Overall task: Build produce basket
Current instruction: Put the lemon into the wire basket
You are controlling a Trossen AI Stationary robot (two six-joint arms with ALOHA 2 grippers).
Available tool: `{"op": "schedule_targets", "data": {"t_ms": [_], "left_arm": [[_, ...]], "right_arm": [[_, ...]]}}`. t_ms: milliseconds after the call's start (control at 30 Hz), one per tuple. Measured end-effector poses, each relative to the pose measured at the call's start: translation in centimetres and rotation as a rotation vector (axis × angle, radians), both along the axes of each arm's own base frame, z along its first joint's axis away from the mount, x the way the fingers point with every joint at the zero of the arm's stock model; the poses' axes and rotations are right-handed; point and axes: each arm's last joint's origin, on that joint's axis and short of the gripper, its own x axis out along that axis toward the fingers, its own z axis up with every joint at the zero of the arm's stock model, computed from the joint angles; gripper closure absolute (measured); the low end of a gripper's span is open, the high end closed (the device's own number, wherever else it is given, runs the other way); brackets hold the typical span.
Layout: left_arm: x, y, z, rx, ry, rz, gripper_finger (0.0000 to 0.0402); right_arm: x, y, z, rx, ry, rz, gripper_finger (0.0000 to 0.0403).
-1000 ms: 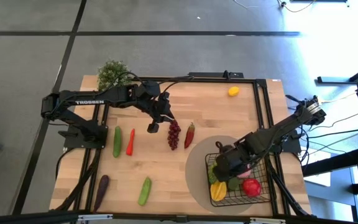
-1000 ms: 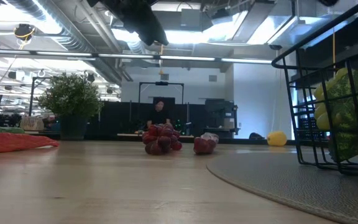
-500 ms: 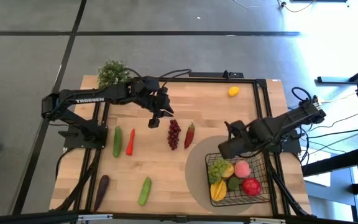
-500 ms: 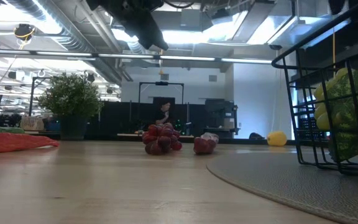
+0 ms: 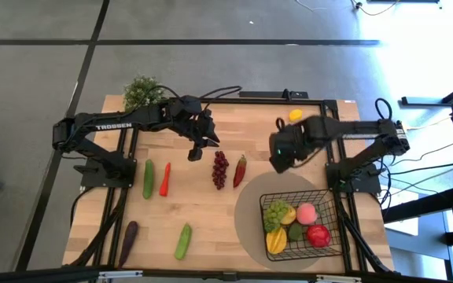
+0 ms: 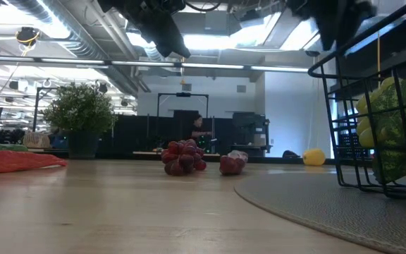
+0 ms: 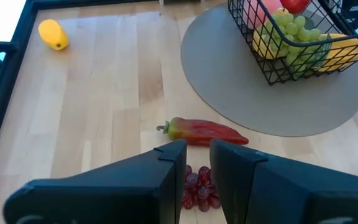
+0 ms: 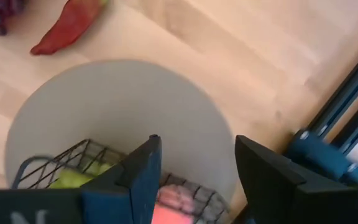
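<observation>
The black wire basket [image 5: 301,224] stands on a round grey mat [image 5: 250,200] at the near right. It holds green grapes [image 5: 277,211], a pink peach [image 5: 307,213], a red apple [image 5: 318,234] and yellow fruit. Dark red grapes [image 5: 220,169] and a red chili [image 5: 240,168] lie mid-table. My left gripper [image 5: 196,152] hovers just far-left of the grapes, above the table, its fingers [image 7: 197,163] a narrow gap apart and empty. My right gripper [image 5: 280,159] is open and empty [image 8: 197,162], high over the mat's far edge.
A lemon [image 5: 295,115] lies at the far right. A cucumber [image 5: 148,179] and a carrot [image 5: 165,179] lie at the left, an eggplant [image 5: 128,240] and a second cucumber [image 5: 183,241] near the front. A potted plant [image 5: 141,93] stands at the far left corner.
My right gripper has risen a little from above the basket and swung toward the far edge, leaving the peach in view inside the basket. My left gripper has drawn back a little toward the far edge, away from the dark red grapes, which stay put.
</observation>
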Motion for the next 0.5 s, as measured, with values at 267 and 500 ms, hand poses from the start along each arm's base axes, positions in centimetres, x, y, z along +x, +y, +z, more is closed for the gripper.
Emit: {"op": "schedule_targets", "data": {"t_ms": [267, 500], "left_arm": [[-0.1, 0.4, 0.0, -0.062, 0.003, 0.054, 0.0341], [-0.5, 1.8, -0.1, -0.102, 0.005, 0.138, 0.0341]], "right_arm": [[-0.4, -5.3, -0.1, -0.024, 0.05, 0.176, 0.0209], [-2.1, -10.4, -2.1, -0.018, 0.194, 0.417, 0.0209]]}}
